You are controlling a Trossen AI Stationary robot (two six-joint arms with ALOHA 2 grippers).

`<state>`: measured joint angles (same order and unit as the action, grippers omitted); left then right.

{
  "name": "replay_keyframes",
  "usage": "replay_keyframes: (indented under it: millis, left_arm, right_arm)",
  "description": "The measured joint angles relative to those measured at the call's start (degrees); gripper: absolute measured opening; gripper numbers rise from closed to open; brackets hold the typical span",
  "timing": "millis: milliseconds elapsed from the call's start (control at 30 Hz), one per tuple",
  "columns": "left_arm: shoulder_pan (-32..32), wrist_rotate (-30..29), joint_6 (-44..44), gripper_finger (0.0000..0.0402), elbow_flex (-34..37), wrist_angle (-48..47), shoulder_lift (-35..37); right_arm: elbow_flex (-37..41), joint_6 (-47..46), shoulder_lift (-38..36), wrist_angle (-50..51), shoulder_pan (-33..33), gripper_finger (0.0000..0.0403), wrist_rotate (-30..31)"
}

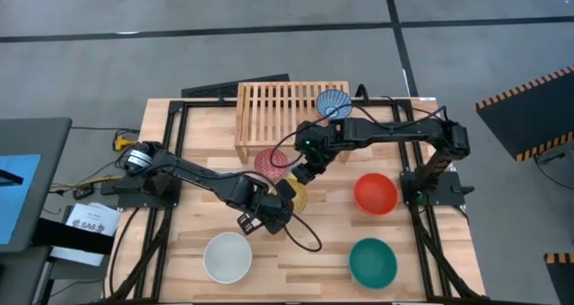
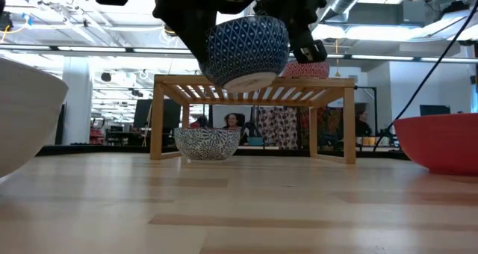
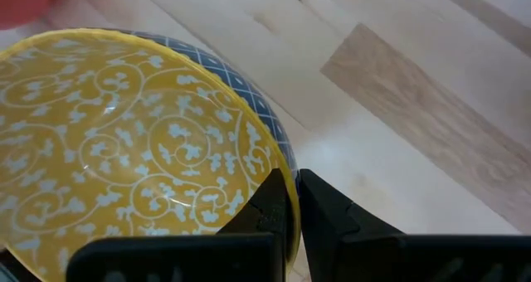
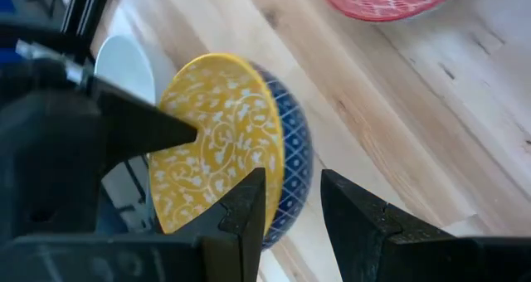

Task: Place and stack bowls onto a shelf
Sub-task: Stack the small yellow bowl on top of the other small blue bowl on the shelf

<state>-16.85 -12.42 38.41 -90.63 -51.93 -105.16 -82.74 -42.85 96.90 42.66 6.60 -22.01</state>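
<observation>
1 yellow patterned bowl (image 1: pixel 296 196) half-hidden beneath both grippers.

Glossy glazed yellow patterned bowl (image 3: pixel 133 141), matt light-wood shelf (image 1: pixel 278 112), smooth pale plank tabletop (image 2: pixel 239 202).

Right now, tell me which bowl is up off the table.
The yellow patterned bowl, blue outside: the left hand pinches its rim, holding it in the air. The white bowl, red bowl and teal bowl sit on the table.
</observation>
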Motion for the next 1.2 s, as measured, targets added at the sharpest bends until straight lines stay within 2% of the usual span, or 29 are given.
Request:
replay_keyframes:
  millis: [167, 367, 533, 733, 933, 1067, 1200]
  left_arm:
    - [0.80, -0.24, -0.04, 0.0000, 0.00, 0.31, 0.00]
    - [0.96, -0.32, -1.39, 0.0000, 0.00, 0.31, 0.02]
    - [1.07, -0.27, -6.53, 0.0000, 0.00, -3.53, 0.64]
    - [3.66, -0.04, -11.40, 0.0000, -0.03, -2.15, 6.22]
    - [13.45, -0.93, -12.18, 0.0000, -2.72, 5.16, 11.54]
    - [20.24, -1.29, -7.59, 0.0000, -8.08, 5.25, 9.63]
    - [24.68, 0.76, -3.24, 0.0000, -15.23, 5.76, 4.18]
  right_arm:
    - [0.00, 6.96, -0.29, 0.41, 1.16, 0.0143, -3.78]
    - [0.03, 11.03, -1.56, 1.50, 2.91, 0.0143, -5.10]
    - [0.09, 16.18, -7.50, 5.04, 4.59, 0.0143, -4.74]
    - [0.07, 18.45, -17.86, 8.61, 3.91, 0.0143, 2.12]
    - [1.10, 17.75, -27.04, 12.17, 0.59, 0.0143, 12.95]
    - [1.57, 15.56, -31.70, 14.85, -0.24, 0.0143, 18.62]
    - [1.57, 13.50, -34.74, 14.68, -0.09, 0.0141, 21.44]
